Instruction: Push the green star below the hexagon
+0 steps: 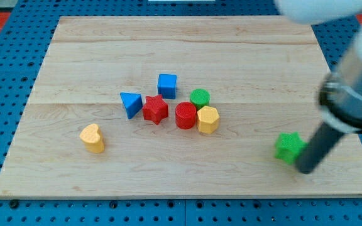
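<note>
Green star pressed against the tool

Green star (288,147) sits touching the tool (305,168) on its upper-left side, far right on the tabletop (187,50). The tool, a bare rod, grasps nothing. Yellow hexagon (208,119) lies well apart leftward, beside the red cylinder (185,115)

Legible text, labels, brands, numbers, signs: none. Worktop (187,37): bare wood, unmarked. Blocks: plain coloured faces, no lettering or numerals. Rod and arm housing: no readable marking; the housing is blurred. Blue perforated surround: holes only, no print.
</note>
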